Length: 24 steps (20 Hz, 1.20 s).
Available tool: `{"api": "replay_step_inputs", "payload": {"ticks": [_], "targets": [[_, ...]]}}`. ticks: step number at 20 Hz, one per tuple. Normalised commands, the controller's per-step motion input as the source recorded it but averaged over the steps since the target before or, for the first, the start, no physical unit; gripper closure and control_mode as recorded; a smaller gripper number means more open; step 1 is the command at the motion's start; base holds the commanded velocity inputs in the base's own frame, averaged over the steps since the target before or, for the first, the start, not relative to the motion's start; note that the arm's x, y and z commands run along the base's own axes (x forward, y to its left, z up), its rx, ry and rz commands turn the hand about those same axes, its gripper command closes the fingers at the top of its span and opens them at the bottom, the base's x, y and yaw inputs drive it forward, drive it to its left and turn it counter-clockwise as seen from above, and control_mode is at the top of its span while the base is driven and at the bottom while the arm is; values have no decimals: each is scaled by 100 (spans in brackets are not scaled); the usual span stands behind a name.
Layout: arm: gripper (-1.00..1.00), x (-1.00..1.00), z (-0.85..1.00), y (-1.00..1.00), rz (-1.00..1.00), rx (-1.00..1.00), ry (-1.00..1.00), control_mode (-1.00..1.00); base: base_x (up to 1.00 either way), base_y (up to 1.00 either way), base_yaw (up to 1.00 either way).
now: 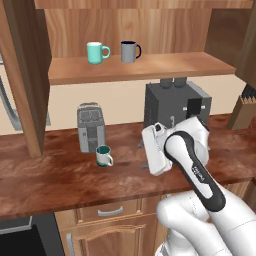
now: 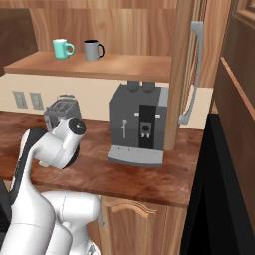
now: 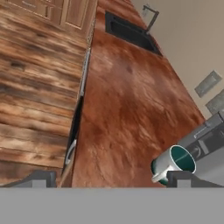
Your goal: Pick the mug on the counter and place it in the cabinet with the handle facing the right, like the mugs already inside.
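Observation:
The mug (image 1: 104, 156) stands upright on the counter (image 1: 55, 172) in front of the toaster, whitish outside and teal inside, its pale handle (image 1: 110, 160) turned to the right front. In the hand view the mug (image 3: 172, 163) sits low right, close to the right fingertip (image 3: 188, 177), handle (image 3: 158, 177) toward the camera. My gripper (image 3: 114, 180) is open and holds nothing; in the left base view it (image 1: 144, 146) hovers just right of the mug, pointing left. Above, the cabinet shelf (image 1: 150, 67) carries a mint mug (image 1: 96, 52) and a grey black-handled mug (image 1: 130, 51), both handles to the right.
A silver toaster (image 1: 90, 127) stands right behind the mug. A dark coffee machine (image 1: 175, 102) is behind my hand, and a knife block (image 1: 246, 107) at far right. Open cabinet doors (image 1: 25, 75) (image 2: 187, 69) flank the shelf. A sink (image 3: 131, 33) lies further along the counter.

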Motion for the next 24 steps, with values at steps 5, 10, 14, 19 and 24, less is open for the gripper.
{"api": "replay_step_inputs", "payload": {"ticks": [5,10,14,19,24], "targets": [[-100,14,-18,6,-6,7,-2,-100,0,0,0],[-100,19,-17,0,-6,6,-3,-100,0,0,0],[-100,25,-30,4,-6,8,0,-100,0,0,0],[-100,29,-34,8,-5,10,0,-100,0,0,0],[-100,25,-37,10,-4,11,3,-100,0,0,0]]}}
